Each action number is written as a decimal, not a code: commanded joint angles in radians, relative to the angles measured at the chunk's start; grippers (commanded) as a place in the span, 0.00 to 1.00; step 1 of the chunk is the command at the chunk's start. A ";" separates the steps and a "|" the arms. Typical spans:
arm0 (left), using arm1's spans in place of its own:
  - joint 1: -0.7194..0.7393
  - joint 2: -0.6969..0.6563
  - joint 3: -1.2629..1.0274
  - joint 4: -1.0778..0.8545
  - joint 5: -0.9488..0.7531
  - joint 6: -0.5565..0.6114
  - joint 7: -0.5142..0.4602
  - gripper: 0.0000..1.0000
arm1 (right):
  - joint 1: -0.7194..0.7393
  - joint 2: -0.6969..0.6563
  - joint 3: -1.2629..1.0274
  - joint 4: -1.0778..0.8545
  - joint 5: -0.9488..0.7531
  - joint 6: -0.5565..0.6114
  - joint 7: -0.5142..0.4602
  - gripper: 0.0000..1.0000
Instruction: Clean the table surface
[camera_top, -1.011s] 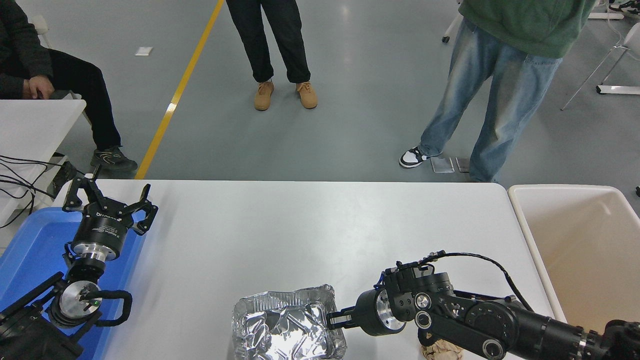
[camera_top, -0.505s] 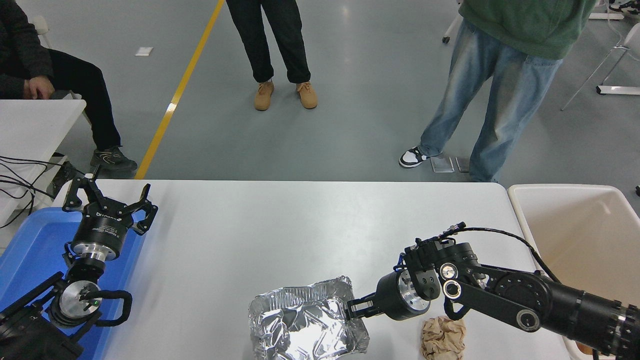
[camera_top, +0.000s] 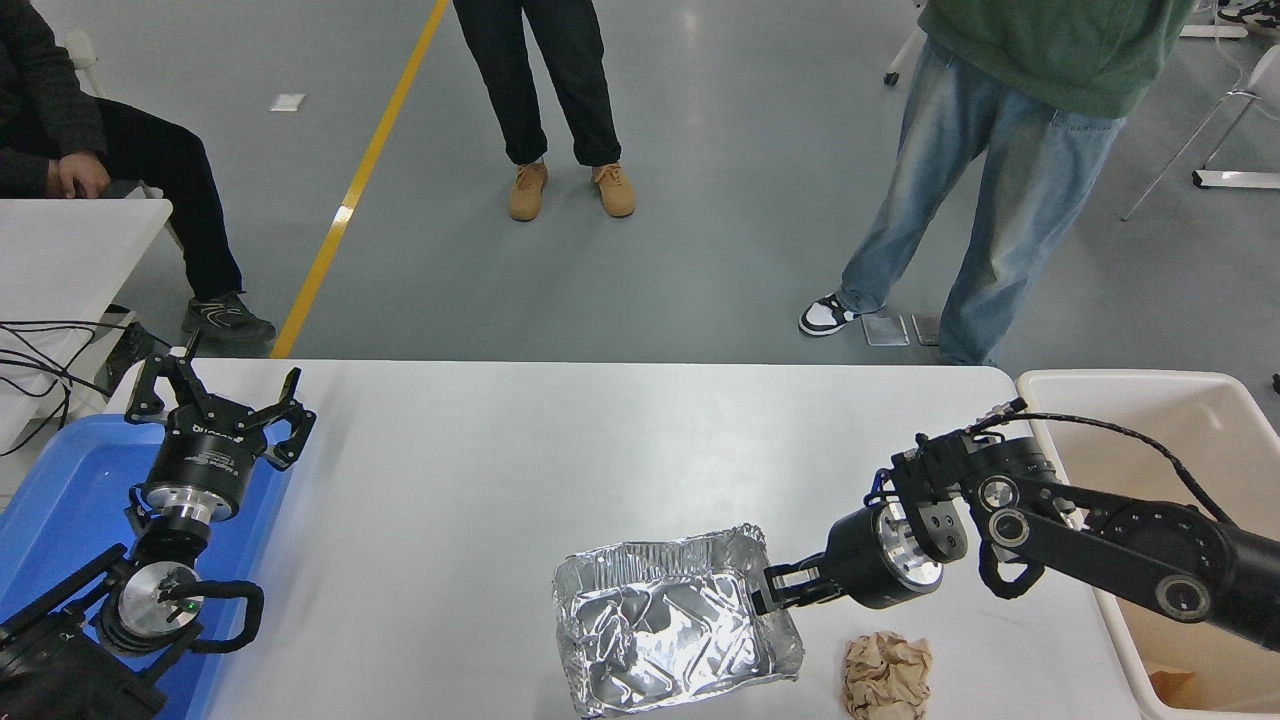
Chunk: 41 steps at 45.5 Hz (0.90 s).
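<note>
The white table surface (camera_top: 560, 440) fills the lower half of the head view. A crumpled foil tray (camera_top: 665, 622) is near its front middle. My right gripper (camera_top: 772, 590) is shut on the tray's right rim and holds it; I cannot tell if the tray touches the table. A crumpled brown paper ball (camera_top: 887, 676) lies on the table to the right of the tray, below the right arm. My left gripper (camera_top: 215, 405) is open and empty, parked at the lower left over the blue tray.
A blue plastic tray (camera_top: 60, 500) sits at the left edge. A beige bin (camera_top: 1180, 480) stands off the table's right end. A smaller white table (camera_top: 60, 250) with cables is at the left. Three people are beyond the far side.
My right gripper has carried the foil tray to the right and slightly away from me. The paper ball, partly hidden under the arm at first, now shows fully. The left arm has not moved.
</note>
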 joint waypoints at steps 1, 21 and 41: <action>0.000 0.000 0.000 0.000 0.001 0.000 0.000 0.99 | 0.063 -0.104 0.015 0.046 0.074 0.020 0.000 0.00; 0.000 0.000 0.000 0.001 0.001 0.000 0.000 0.99 | 0.196 -0.360 0.025 0.151 0.195 0.097 -0.002 0.00; 0.000 0.000 0.000 0.000 0.001 0.000 0.000 0.99 | 0.302 -0.593 0.163 0.120 0.231 0.207 0.030 0.00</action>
